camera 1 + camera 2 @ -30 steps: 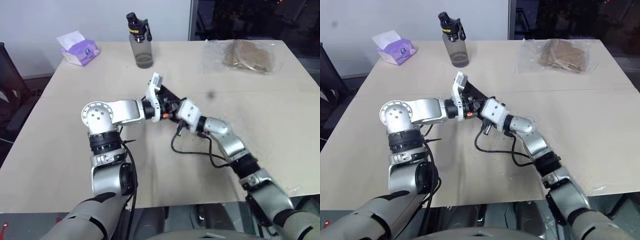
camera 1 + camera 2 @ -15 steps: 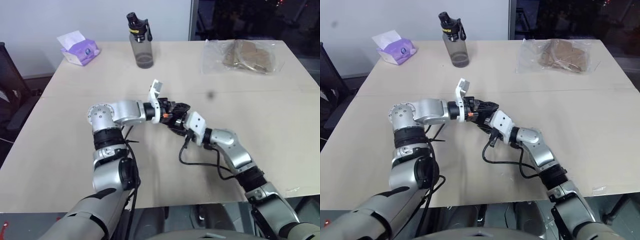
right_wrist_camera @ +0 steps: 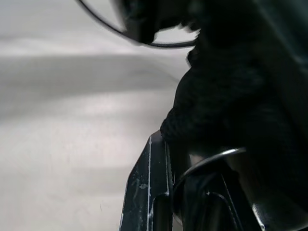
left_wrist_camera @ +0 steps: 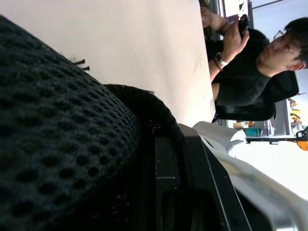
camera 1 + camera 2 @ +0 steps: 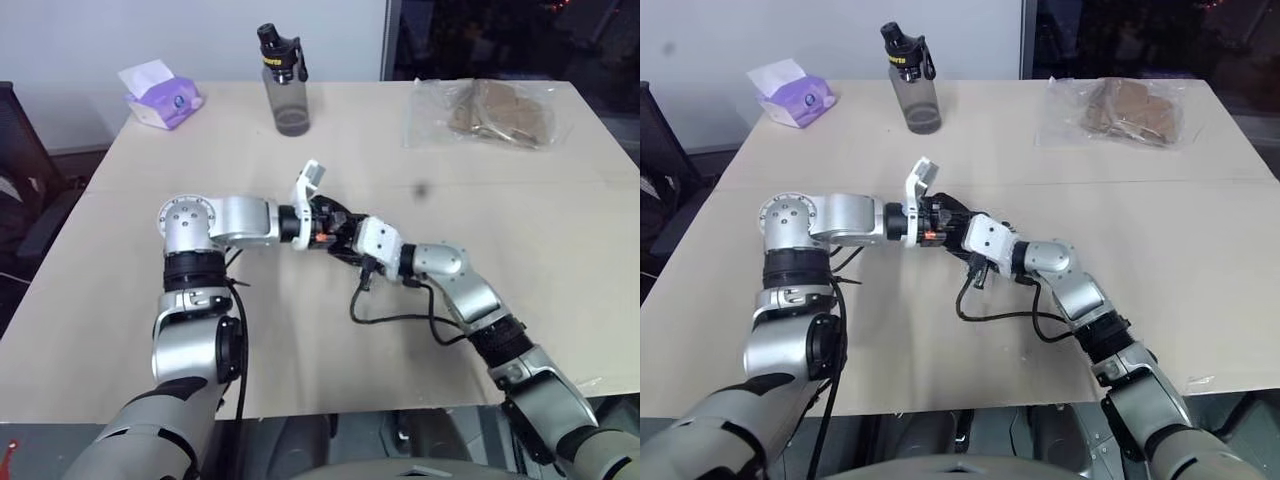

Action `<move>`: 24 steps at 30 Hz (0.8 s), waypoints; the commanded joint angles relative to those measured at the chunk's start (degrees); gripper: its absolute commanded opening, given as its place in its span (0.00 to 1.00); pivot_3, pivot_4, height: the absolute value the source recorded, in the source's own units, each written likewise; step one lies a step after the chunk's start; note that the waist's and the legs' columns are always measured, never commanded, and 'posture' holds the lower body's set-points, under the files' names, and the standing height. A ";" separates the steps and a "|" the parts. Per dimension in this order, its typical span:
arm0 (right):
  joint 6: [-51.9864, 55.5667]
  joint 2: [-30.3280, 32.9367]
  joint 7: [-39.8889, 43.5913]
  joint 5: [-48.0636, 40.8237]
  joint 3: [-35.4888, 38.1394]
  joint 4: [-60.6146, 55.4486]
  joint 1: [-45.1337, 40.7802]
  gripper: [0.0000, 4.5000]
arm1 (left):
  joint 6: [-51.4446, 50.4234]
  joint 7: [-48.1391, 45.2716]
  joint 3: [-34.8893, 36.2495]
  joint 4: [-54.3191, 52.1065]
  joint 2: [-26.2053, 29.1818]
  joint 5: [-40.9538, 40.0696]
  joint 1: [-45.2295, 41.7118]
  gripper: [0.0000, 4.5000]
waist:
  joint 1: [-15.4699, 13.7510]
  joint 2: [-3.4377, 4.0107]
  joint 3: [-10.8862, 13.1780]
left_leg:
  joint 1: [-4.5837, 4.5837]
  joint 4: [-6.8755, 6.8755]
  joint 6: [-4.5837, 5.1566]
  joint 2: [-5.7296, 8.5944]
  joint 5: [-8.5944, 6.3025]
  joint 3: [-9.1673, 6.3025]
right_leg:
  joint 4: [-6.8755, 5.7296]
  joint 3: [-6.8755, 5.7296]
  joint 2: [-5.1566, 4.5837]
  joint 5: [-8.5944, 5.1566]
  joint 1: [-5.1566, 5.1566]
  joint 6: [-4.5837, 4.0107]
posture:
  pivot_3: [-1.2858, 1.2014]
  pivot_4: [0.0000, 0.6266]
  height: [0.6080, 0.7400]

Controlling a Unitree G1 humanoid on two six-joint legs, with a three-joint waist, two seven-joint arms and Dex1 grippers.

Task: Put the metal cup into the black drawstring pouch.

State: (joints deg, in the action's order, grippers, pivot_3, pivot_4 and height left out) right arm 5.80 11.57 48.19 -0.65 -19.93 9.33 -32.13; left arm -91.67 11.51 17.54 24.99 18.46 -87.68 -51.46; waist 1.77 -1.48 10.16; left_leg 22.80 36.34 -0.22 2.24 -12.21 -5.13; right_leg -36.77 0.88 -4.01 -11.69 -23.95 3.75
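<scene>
- The left pincer [image 5: 336,220] is clamped tight on the black drawstring pouch [image 4: 57,125]. It holds the pouch off the bench [image 5: 520,240], near the middle, and the mesh fabric bunches against its fingers in the left wrist view.
- The right pincer [image 5: 347,247] meets it from the other side. Its jaws are narrow and appear to be closed on the metal cup [image 3: 211,161]. The cup's shiny curved rim shows between its fingers, pressed up against the black fabric.
- Step in hand, as I judge it: feeding the cup into the pouch mouth. I cannot tell how far in it sits, because the fabric hides most of it.
- The next move likely calls for the left pincer to keep the mouth steady. The right pincer would push the cup fully inside and let go only once the fabric covers it.
- Further out on the bench are a grey water bottle [image 5: 285,90], a purple tissue pack [image 5: 160,97] and a clear bag [image 5: 490,112] with brown contents.
- Writing: the band below the bottle's cap carries yellowish marks, too small to read. No other label is legible.
</scene>
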 commanded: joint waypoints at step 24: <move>30.77 14.78 -6.87 -15.50 10.92 -41.45 11.17 0.99 | 1.58 -21.47 0.54 -3.92 4.30 9.99 -1.21 0.00 | -0.19 0.00 0.00 | 0.02 -0.01 0.27 -0.02 -0.15 0.07 | 0.04 -0.01 0.02 -0.03 0.00 0.00 | 0.52 0.24 1.00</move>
State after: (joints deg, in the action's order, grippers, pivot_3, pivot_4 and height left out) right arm 38.36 26.13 42.40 -16.89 -9.54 -31.95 -20.82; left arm -89.67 -8.38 17.33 22.99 22.32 -77.35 -51.22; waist 1.58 -1.48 10.16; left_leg 22.82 36.33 0.05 2.22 -12.36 -5.06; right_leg -36.73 0.87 -3.99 -11.72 -23.95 3.75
